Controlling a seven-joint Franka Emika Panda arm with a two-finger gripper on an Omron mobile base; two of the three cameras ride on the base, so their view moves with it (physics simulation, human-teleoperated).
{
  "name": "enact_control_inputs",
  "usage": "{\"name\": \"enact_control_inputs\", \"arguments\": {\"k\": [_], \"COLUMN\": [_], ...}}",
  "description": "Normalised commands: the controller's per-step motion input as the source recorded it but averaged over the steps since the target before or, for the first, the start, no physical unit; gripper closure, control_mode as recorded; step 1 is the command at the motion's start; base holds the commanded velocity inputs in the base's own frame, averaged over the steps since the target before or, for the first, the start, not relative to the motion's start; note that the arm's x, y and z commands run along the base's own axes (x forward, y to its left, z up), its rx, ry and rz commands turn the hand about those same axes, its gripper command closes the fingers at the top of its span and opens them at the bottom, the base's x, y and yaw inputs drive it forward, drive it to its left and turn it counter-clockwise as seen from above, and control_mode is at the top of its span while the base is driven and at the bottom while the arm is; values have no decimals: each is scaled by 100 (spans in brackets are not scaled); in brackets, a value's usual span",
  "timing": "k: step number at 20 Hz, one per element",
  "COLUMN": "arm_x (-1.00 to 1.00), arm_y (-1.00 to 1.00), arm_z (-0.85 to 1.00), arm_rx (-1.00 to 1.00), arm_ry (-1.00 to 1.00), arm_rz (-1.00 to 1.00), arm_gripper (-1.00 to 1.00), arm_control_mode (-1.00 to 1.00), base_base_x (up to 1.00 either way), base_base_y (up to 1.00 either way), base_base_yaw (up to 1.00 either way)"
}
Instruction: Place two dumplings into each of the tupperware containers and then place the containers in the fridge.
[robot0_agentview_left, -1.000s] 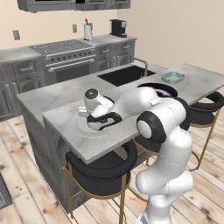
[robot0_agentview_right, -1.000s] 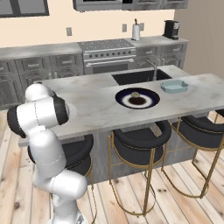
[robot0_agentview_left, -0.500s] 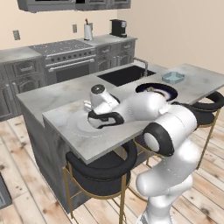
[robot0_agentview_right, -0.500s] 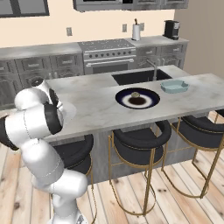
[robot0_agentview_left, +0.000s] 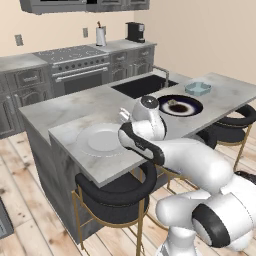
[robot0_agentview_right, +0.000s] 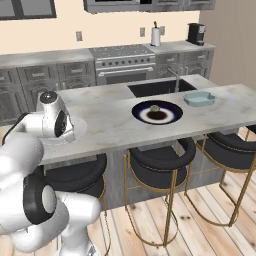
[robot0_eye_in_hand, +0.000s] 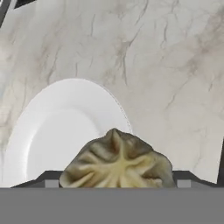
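Note:
My gripper (robot0_eye_in_hand: 116, 183) is shut on a tan, pleated dumpling (robot0_eye_in_hand: 116, 158), held in the air over the edge of the round white plate (robot0_eye_in_hand: 52, 135). In the left base view the gripper (robot0_agentview_left: 124, 116) hangs just right of that white plate (robot0_agentview_left: 99, 139) on the island's near-left corner. Another dumpling (robot0_agentview_right: 155, 108) lies on the dark-blue plate (robot0_agentview_right: 170, 116) in the middle of the island. Further right stands the pale teal tupperware container (robot0_agentview_right: 199, 98), which also appears in the left base view as the teal container (robot0_agentview_left: 198, 88). The fridge is out of view.
A sink (robot0_agentview_left: 142, 85) is sunk into the island behind the plates. Black stools with gold legs (robot0_agentview_right: 160, 160) stand along the near side. A stove (robot0_agentview_right: 124, 62) and dark grey cabinets line the back wall.
The hand has risen from the white plate and swung right toward the island's middle, carrying the dumpling. The jaws closed a little onto it.

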Motion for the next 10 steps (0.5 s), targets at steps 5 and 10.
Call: {"name": "enact_control_inputs", "arguments": {"k": [5,10], "arm_x": [-100,-99], "arm_y": [-17,-33], "arm_z": [75,36], "arm_rx": [5,-5], "arm_ry": [-6,-1], "arm_rz": [-10,-20], "arm_gripper": [100,100], "arm_control_mode": [-100,-100], "base_base_x": [0,0], "base_base_y": [0,0], "base_base_yaw": [0,0]}}
